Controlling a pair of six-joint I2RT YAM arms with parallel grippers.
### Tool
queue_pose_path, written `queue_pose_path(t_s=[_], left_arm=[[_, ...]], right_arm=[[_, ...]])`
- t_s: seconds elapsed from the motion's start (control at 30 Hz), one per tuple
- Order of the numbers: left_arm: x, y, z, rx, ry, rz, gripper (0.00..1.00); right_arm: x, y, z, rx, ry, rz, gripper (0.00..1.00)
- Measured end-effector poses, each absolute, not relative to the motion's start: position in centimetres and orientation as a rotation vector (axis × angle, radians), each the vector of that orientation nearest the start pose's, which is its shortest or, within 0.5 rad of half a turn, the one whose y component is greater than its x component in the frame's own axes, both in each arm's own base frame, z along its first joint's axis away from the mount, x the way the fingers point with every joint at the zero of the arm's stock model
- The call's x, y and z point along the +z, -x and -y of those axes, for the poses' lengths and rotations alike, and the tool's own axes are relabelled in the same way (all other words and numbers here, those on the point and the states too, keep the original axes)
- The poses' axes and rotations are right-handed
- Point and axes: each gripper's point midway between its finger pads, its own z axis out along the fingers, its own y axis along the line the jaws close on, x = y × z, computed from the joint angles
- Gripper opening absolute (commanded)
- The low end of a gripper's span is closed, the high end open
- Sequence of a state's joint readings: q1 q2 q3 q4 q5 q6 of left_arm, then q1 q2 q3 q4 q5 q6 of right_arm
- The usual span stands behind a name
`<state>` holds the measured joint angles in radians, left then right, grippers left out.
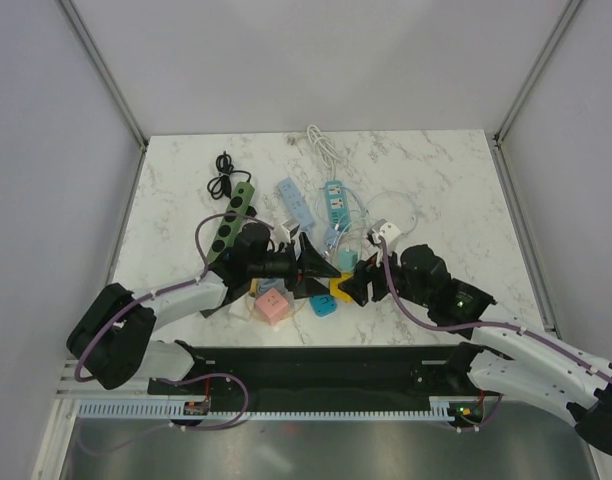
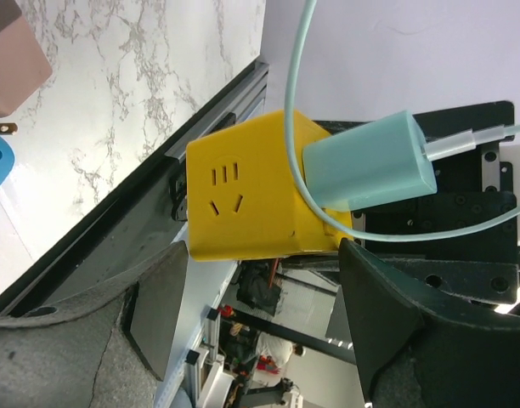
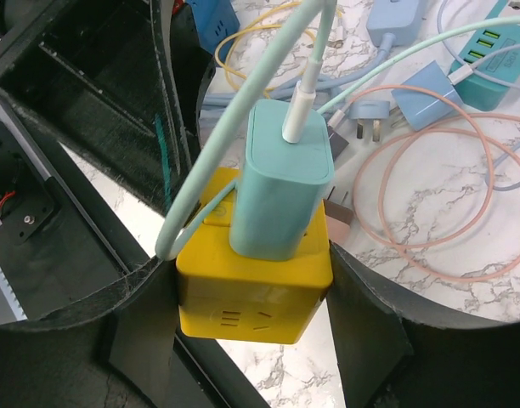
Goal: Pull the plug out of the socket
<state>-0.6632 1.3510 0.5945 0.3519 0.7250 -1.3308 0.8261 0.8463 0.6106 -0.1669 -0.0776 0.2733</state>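
No legible text or number: yellow socket cube (image 3: 251,297) and teal plug (image 3: 281,183) on it unmarked; power strips (image 1: 333,203) beyond cube too small to read.

White marble-patterned table (image 1: 456,170) enclosed by plain pale walls (image 1: 326,60), seemingly under soft, even light

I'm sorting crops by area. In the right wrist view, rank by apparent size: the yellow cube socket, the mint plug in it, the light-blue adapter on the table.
1. yellow cube socket: largest; the plug hides part of the cube.
2. mint plug: next.
3. light-blue adapter: smallest, though farther from the camera.
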Motion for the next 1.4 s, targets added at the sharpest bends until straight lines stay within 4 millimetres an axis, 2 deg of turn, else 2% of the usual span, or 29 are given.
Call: queue_pose_path(t_s=[0.2,0.6,0.87,1.07,1.17,1.2,1.23,1.27,1.3,1.33,1.37,1.4], left_arm=[[17.1,-18.2,32.3,-1.84,0.318,-2.436,0.8],[17.8,-18.1,31.8,-1.983,0.623,-2.387,0.82],[18.7,-18.6,32.0,-2.026,0.717,-2.353,0.81],[19.1,-18.6,32.1,-2.055,0.736,-2.338,0.77],[18.9,-18.6,32.0,-2.058,0.756,-2.337,0.64],[18.8,-18.6,32.0,-2.058,0.759,-2.334,0.49],[18.7,-18.6,31.9,-2.055,0.764,-2.332,0.39],[18.6,-18.7,31.9,-2.053,0.767,-2.325,0.23],[18.6,-18.8,31.8,-2.053,0.769,-2.322,0.16],[18.5,-18.8,31.8,-2.053,0.768,-2.316,0.1],[18.3,-18.8,31.8,-2.054,0.767,-2.31,0.03],[18.0,-18.9,31.8,-2.053,0.768,-2.306,0.02]], right_arm=[[18.3,-18.4,-24.4,0.809,0.612,-1.919,0.0],[19.7,-18.2,-24.1,0.838,0.578,-1.834,0.0],[20.4,-18.1,-24.9,0.863,0.579,-1.801,0.0],[20.6,-18.1,-25.3,0.876,0.572,-1.775,0.0],[20.6,-18.3,-25.6,0.876,0.563,-1.77,0.0],[20.5,-18.3,-25.6,0.872,0.56,-1.773,0.0],[20.4,-18.4,-25.6,0.868,0.553,-1.779,0.0],[20.3,-18.5,-25.7,0.865,0.548,-1.784,0.0],[20.3,-18.5,-25.7,0.863,0.547,-1.785,0.0],[20.2,-18.5,-25.8,0.863,0.545,-1.79,0.03],[20.0,-18.6,-25.8,0.86,0.544,-1.797,0.17],[19.6,-18.6,-25.8,0.852,0.543,-1.812,0.25]])
